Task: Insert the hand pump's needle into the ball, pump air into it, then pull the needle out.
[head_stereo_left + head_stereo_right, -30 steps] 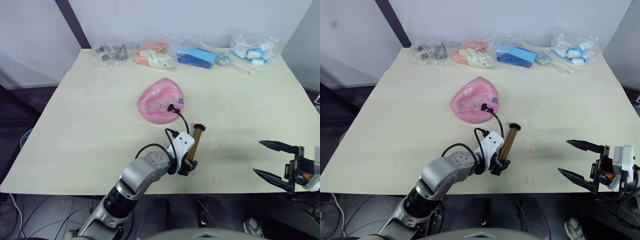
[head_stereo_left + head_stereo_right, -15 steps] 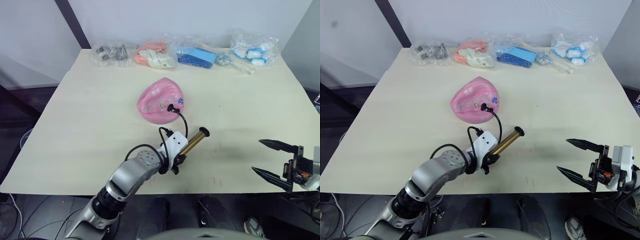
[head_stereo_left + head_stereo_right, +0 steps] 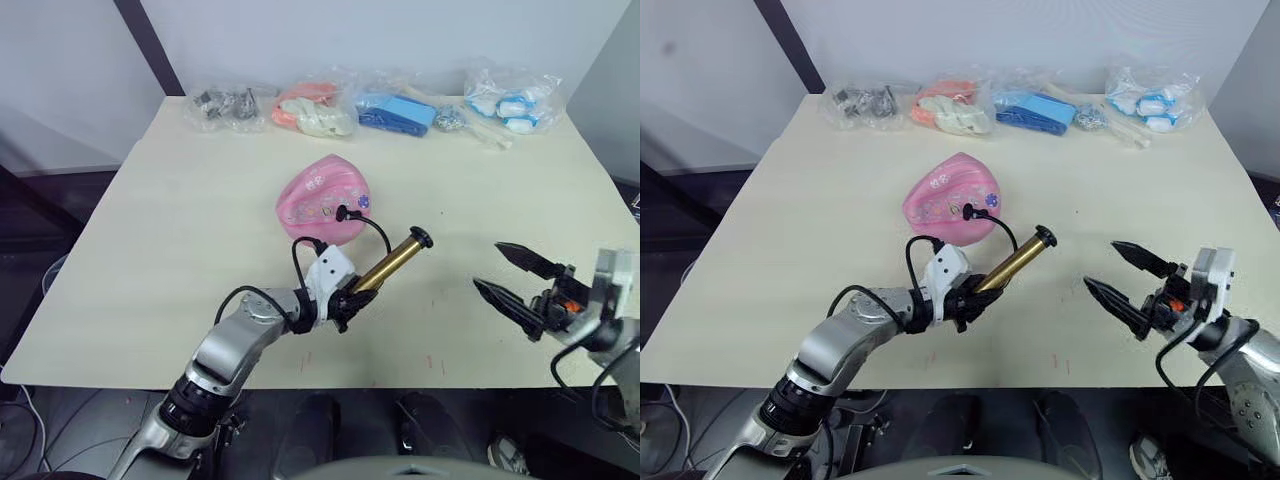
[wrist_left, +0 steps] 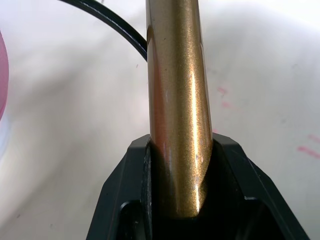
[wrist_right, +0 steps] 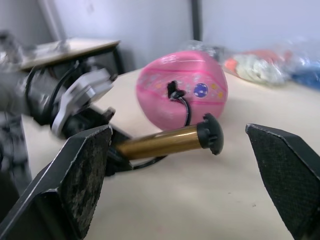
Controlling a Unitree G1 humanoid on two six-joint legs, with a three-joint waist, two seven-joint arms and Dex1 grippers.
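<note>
The dented pink ball (image 3: 322, 198) lies at the table's middle. A thin black hose (image 3: 372, 226) loops from its valve (image 3: 340, 212) back to the hand pump (image 3: 388, 263). My left gripper (image 3: 345, 298) is shut on the lower end of the gold-bronze barrel (image 4: 177, 100), whose black end cap (image 5: 211, 132) is raised and points right. My right gripper (image 3: 487, 266) is open, just right of that cap and apart from it. In the right wrist view the cap sits between my black fingers (image 5: 85, 170), with the ball (image 5: 182, 90) behind it.
Several clear bags line the table's far edge: metal parts (image 3: 222, 103), orange-pink items (image 3: 310, 112), blue pieces (image 3: 395, 112), and blue-white pieces (image 3: 510, 100). The table's front edge (image 3: 300, 375) runs just under both arms.
My left gripper has moved left and swung the pump barrel from near upright to slanting right. My right gripper has risen and come in from the right front edge toward the pump's cap.
</note>
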